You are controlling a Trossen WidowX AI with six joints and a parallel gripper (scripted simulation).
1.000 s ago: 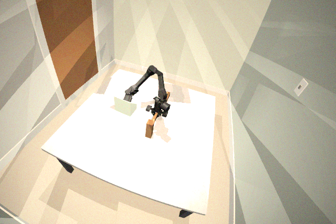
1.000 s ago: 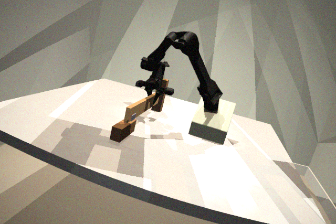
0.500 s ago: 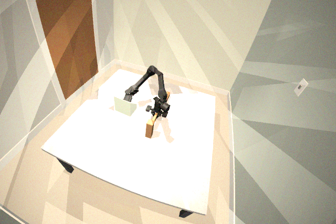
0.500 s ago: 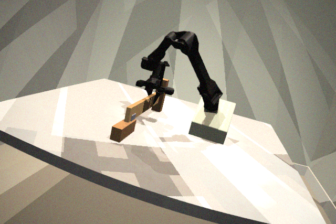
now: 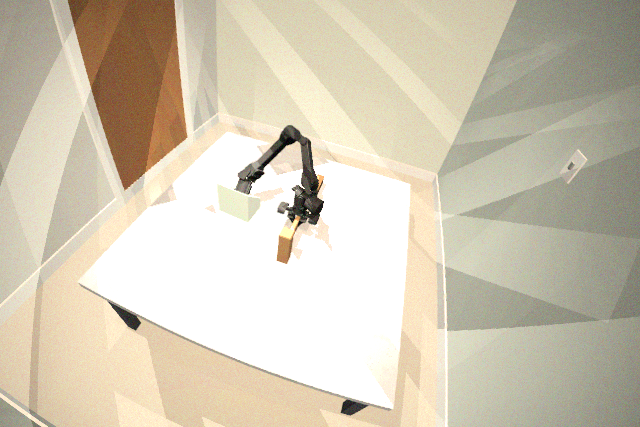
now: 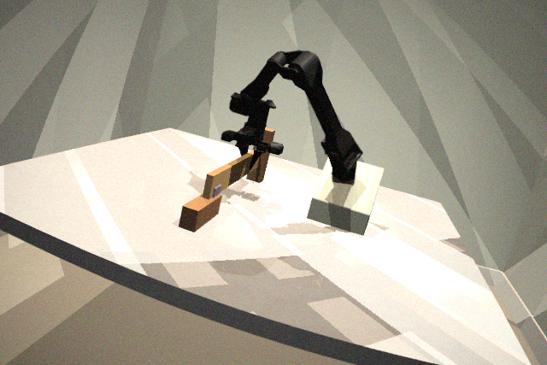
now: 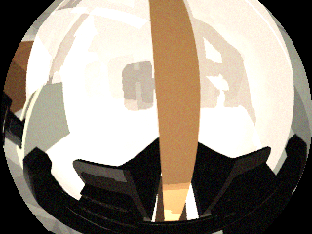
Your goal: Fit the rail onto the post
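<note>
The rail (image 6: 229,173) slopes up from the footboard block (image 6: 199,212), where its far end sits in the bracket (image 6: 217,191), to its near end, lifted off the table (image 6: 132,202) and held right up by the post (image 6: 261,156). In the wrist view the rail (image 7: 172,92) runs straight away from the camera as a long tan strip, with the dark fingers pressed against its two sides. The gripper (image 6: 255,151) is clamped on the rail near that raised end — the jaws stand only as wide as the wood allows.

The step in hand looks like the fitting itself: the near end is up at roughly peg height (the pegs and holes are hidden behind the gripper, so how far they have engaged cannot be told). The rail looks tilted rather than level in the exterior view, though the camera angle makes this hard to judge.

Next, the move probably calls for a slow push of the rail end toward the post along its own length, keeping the holes lined up with both pegs — without dragging the far end out of the bracket. Only once the end face meets the post should the fingers part.
</note>
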